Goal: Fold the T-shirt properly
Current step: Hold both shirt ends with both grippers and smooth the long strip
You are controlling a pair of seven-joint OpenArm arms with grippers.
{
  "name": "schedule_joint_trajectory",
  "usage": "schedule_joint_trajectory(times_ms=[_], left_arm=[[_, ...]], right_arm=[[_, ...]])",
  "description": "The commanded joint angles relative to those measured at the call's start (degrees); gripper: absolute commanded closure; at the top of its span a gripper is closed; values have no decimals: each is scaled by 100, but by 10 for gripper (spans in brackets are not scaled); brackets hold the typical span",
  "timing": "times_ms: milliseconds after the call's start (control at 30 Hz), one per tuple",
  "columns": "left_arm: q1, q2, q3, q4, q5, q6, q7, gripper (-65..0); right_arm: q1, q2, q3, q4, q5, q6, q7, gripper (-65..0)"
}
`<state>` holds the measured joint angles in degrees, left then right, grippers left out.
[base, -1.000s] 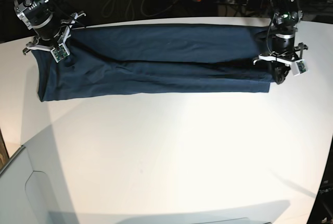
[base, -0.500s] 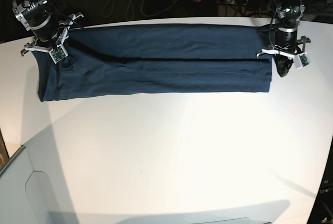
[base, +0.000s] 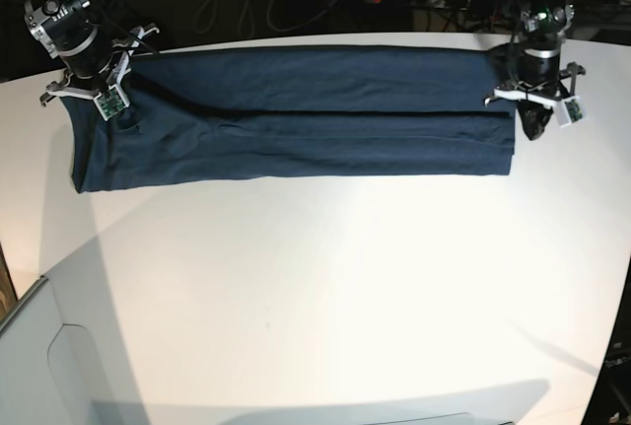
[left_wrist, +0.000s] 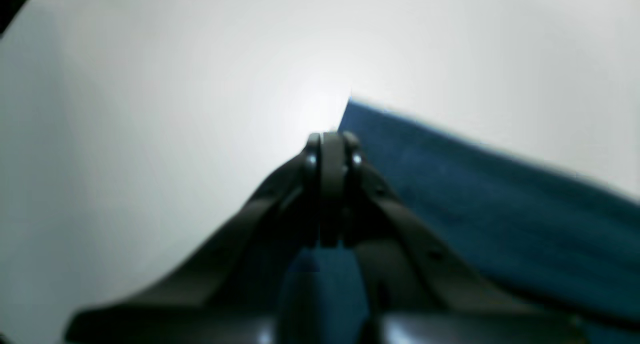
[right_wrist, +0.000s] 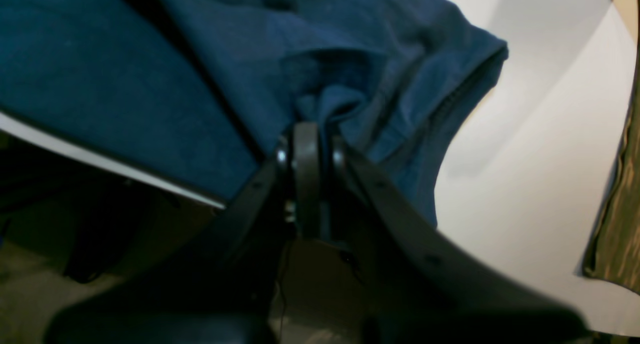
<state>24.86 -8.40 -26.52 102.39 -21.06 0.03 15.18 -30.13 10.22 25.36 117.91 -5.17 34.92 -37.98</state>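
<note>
Base view shows the T-shirt (base: 306, 114) lying as a long, narrow band across the far part of the white desk (base: 325, 297), already folded lengthwise, with one claw at each end. A second ago the cloth near the end on this view's right was rumpled, with slack creases running toward the arm; now that end lies flat and its edge is straight. The left claw (base: 533, 125), on the right in this view, has drawn back a little toward the far edge over that second, and that pull seems to have taken the slack out.

From the left wrist camera, the left claw (left_wrist: 330, 139) is closed tight, its tips meeting just at the corner of the T-shirt (left_wrist: 475, 199); whether a thin bit of hem is pinched between them cannot be told, as the picture is blurred. From the right wrist camera, the right claw (right_wrist: 306, 134) is closed on a gathered bunch of the T-shirt (right_wrist: 350, 69) near the desk's far edge, the cloth puckering into its tips. The right claw (base: 120, 114) has barely shifted.

My judgement: the band is now smooth except at the right claw's end, still rumpled, so the lengthwise fold looks nearly settled and the crosswise fold, end to end, is the likely next stage.
</note>
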Motion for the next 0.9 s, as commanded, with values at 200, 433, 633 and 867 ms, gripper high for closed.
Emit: schedule_joint_trajectory(times_ms=[200,433,633,867], left_arm=[[-398,-43,19,-221,36,1,-142,-217],[-768,-78,37,-951,-8,-8,174,-220],[-882,-52,37,-1021,-8,-16,289,-222],[-970,-105,318,-1048,27,-16,289,-220]], right_arm=[[-16,46,17,91,20,135,75,0],[-16,46,17,91,20,135,75,0],[-42,46,17,91,20,135,75,0],[-42,38,17,91,20,135,75,0]])
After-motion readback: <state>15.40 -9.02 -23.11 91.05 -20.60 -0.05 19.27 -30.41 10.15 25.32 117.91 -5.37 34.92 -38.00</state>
